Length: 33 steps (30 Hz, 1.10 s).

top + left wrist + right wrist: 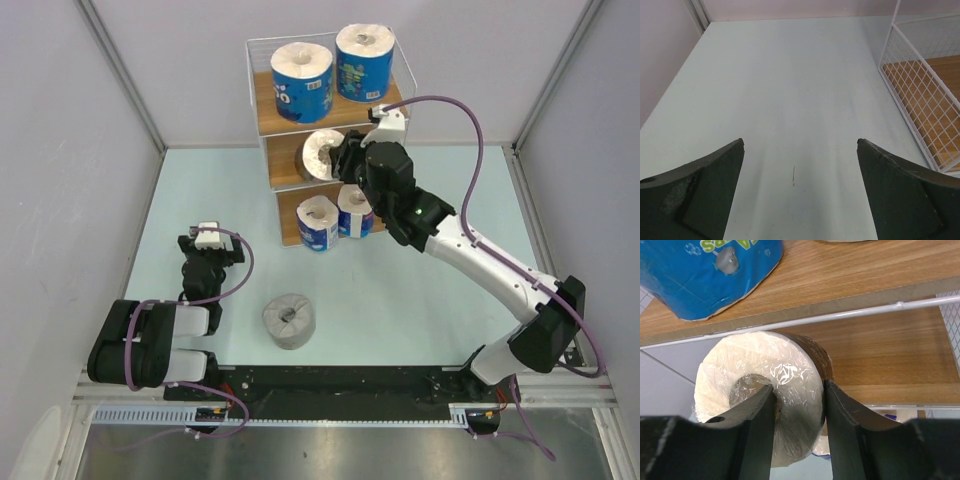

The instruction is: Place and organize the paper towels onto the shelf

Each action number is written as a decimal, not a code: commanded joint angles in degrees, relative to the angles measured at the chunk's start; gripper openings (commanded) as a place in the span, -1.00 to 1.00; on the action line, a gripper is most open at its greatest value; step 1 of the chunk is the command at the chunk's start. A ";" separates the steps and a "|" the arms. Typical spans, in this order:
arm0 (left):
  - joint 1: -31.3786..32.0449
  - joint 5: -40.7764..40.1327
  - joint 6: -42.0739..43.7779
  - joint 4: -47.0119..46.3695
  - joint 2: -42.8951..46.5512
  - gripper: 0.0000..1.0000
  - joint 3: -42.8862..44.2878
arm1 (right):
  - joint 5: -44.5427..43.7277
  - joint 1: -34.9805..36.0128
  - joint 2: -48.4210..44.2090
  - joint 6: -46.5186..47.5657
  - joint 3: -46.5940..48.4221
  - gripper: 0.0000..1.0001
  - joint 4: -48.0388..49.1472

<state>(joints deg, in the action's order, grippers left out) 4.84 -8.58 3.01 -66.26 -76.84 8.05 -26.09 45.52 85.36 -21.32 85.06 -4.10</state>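
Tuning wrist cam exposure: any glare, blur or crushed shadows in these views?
Top external: even light, sharp, only a soft shadow under the grey roll. Left wrist: left claw dark and slightly soft up close; table evenly lit. Right wrist: specular glare on the film of the dark-wrapped roll; right claw nearly black, detail lost.

The right tool (797,390) is shown closed on a roll (730,370) whose end face is turned to the camera. One finger (757,425) is set in the hollow core and the other is pressed on the outer wall, where a dark wrapper is seen. The roll is held just under a white wire (840,315) of the shelf (890,355). A blue roll (705,275) is seen on the board above.
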 commanded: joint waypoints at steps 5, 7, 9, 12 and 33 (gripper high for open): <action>-0.36 1.11 -0.46 -1.77 0.02 1.00 1.53 | -2.65 -0.08 3.76 3.57 7.49 -0.15 5.68; -0.36 1.11 -0.46 -1.86 0.02 0.99 1.53 | -2.92 -0.16 4.46 3.83 7.67 -0.15 6.12; -0.36 1.11 -0.46 -1.86 0.11 1.00 1.53 | -3.36 -0.25 4.99 4.09 7.58 -0.16 6.82; -0.45 1.11 -0.46 -1.86 0.02 1.00 1.53 | -3.62 -0.34 5.78 4.36 7.93 -0.15 7.53; -0.45 1.11 -0.46 -1.86 0.11 1.00 1.53 | 1.91 0.18 -1.32 2.87 0.22 0.51 8.41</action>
<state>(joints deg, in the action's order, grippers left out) 4.84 -8.58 3.01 -66.26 -76.84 8.05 -25.93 44.47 91.15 -17.93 88.47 2.28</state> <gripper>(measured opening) 0.996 0.750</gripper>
